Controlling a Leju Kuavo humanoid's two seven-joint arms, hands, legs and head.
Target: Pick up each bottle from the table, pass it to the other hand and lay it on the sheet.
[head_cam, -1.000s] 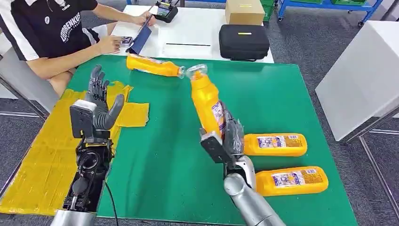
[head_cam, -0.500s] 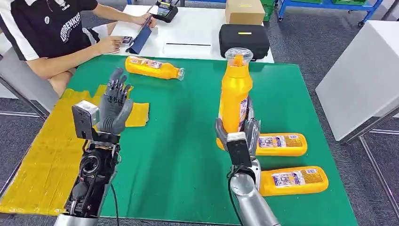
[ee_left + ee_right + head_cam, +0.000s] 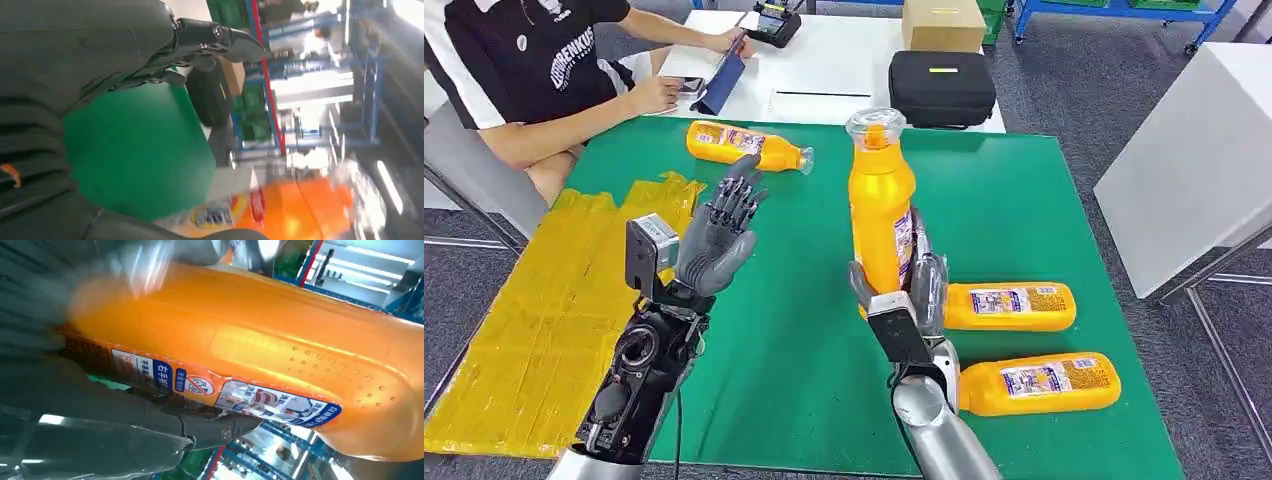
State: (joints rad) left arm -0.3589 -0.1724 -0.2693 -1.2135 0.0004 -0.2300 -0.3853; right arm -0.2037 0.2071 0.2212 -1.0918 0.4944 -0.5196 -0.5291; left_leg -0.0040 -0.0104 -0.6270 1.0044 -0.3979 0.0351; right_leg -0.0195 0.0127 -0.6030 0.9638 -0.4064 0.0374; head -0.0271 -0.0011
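gripping the raised bottle [image 3: 880, 205] low on its body, upright above the middle of the green table [image 3: 1064, 200], the right hand [image 3: 911, 290] leaves its upper half free for the empty, spread left hand [image 3: 719, 235] nearer the yellow sheet [image 3: 514, 330].

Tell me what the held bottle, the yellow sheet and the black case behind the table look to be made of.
Held bottle in the right hand: glossy orange plastic by its sheen, with a printed label and a clear cap.
Yellow sheet: thin, wrinkled, with a creased surface and ragged edges; probably plastic film or coated paper.
Black case: matte and rounded at the corners; probably fabric-covered, though a moulded shell cannot be ruled out.
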